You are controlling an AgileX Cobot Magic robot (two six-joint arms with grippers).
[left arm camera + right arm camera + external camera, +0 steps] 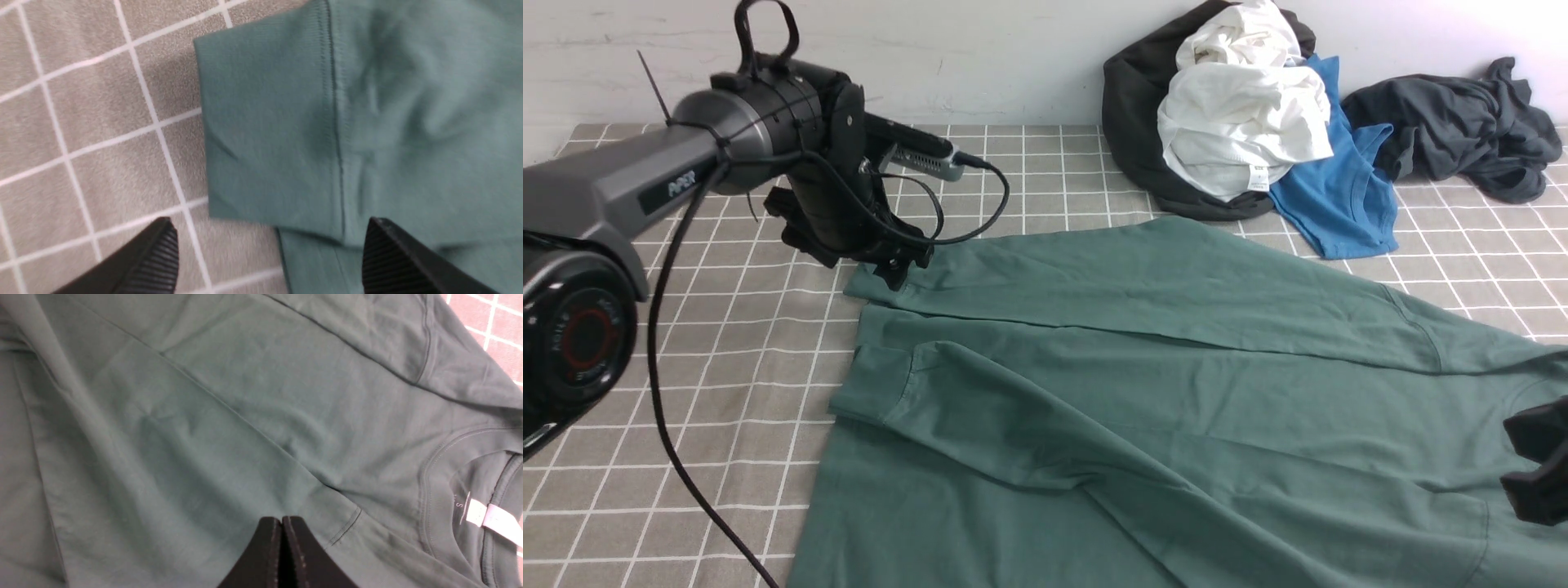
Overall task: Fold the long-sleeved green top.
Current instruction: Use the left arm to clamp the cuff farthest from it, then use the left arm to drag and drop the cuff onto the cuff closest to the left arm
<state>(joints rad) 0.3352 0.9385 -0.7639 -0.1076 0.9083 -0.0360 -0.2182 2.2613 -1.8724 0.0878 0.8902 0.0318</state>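
Observation:
The green long-sleeved top (1160,384) lies spread on the checked cloth, both sleeves folded across its body. My left gripper (898,265) hovers open over the far sleeve's cuff (265,122), its fingertips (163,253) straddling the cuff edge without holding it. My right gripper (1539,469) is at the right edge near the collar, shut and empty above the fabric. In the right wrist view its closed fingertips (282,547) sit over the chest of the top (245,396), with the neckline and white label (490,516) beside them.
A pile of other clothes lies at the back right: a black garment (1143,106), a white one (1241,98), a blue shirt (1347,188) and a dark grey one (1462,122). The grey checked cloth (727,327) covers the table. A black cable (662,392) hangs from the left arm.

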